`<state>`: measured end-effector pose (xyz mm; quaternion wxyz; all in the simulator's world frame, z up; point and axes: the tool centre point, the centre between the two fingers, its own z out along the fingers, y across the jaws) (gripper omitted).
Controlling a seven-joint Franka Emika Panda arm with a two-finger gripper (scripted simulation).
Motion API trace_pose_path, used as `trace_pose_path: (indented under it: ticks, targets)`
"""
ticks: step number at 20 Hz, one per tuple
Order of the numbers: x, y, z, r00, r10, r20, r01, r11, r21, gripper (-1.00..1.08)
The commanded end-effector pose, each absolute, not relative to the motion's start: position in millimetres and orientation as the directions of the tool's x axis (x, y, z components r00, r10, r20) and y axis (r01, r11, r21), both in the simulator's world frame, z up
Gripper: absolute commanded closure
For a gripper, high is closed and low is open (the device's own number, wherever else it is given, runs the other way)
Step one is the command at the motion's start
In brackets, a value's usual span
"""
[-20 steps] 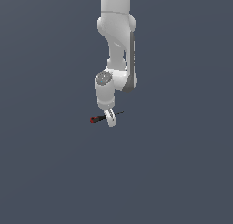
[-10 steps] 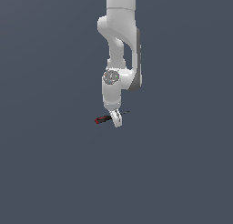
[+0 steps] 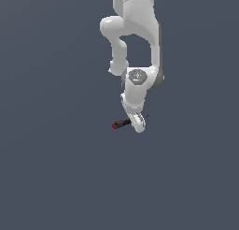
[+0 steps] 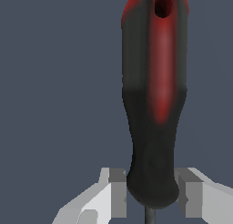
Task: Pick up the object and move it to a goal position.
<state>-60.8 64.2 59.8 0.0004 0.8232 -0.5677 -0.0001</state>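
Below the white arm (image 3: 135, 42), the end effector (image 3: 138, 124) clamps its fingers (image 4: 113, 193) on the screwdriver (image 4: 154, 104) near the handle's shaft end. Red-and-black handle juts toward the exterior view's left; whether it clears the grey floor (image 3: 56, 168) is hard to judge.

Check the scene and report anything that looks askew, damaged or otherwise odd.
Nothing looks damaged or spilled. The one thing worth noting: the screwdriver sits between the gripper fingers near the shaft end of its handle, so almost the whole handle juts out to one side. In the exterior view it pokes towards that view's left.
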Motion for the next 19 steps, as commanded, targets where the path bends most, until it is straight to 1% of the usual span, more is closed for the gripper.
trace_pose_path:
  ticks: [1, 6, 10, 14, 19]
  targets:
    - [-52, 88, 69, 0.355, -0.935, 0.001, -0.935, -0.355, 0.000, 1.08]
    - [-38, 124, 84, 0.355, -0.935, 0.001, -0.935, -0.355, 0.000, 1.08]
    - [-30, 143, 91, 0.355, -0.935, 0.001, -0.935, -0.355, 0.000, 1.08]
    - [-26, 152, 94, 0.355, -0.935, 0.001, -0.935, -0.355, 0.000, 1.08]
    - [-26, 151, 93, 0.355, -0.935, 0.000, -0.935, -0.355, 0.000, 1.08]
